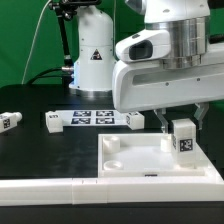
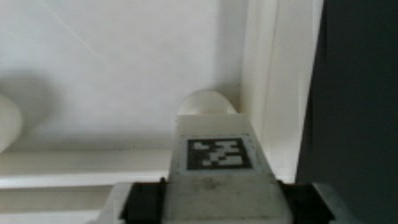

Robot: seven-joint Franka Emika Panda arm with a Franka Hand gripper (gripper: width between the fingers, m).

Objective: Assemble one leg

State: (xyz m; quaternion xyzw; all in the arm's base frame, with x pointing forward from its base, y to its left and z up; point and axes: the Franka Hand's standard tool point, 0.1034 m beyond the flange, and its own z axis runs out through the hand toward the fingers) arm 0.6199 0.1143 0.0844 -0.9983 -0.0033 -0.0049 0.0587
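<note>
My gripper (image 1: 182,128) is shut on a leg (image 1: 184,138), a small white post with a black-and-white tag, and holds it upright over the near right corner of the large white square tray (image 1: 130,160). In the wrist view the leg (image 2: 219,150) sits between my two dark fingers (image 2: 148,200), with its far end at a raised boss in the tray's corner (image 2: 210,100). I cannot tell whether the leg touches the tray. Two other legs lie on the black table: one at the exterior view's far left (image 1: 9,120) and one left of the marker board (image 1: 53,121).
The marker board (image 1: 95,117) lies on the table behind the tray. Another leg (image 1: 134,120) lies at its right end. A long white rail (image 1: 50,186) lies along the front edge. A white robot base (image 1: 90,55) stands at the back.
</note>
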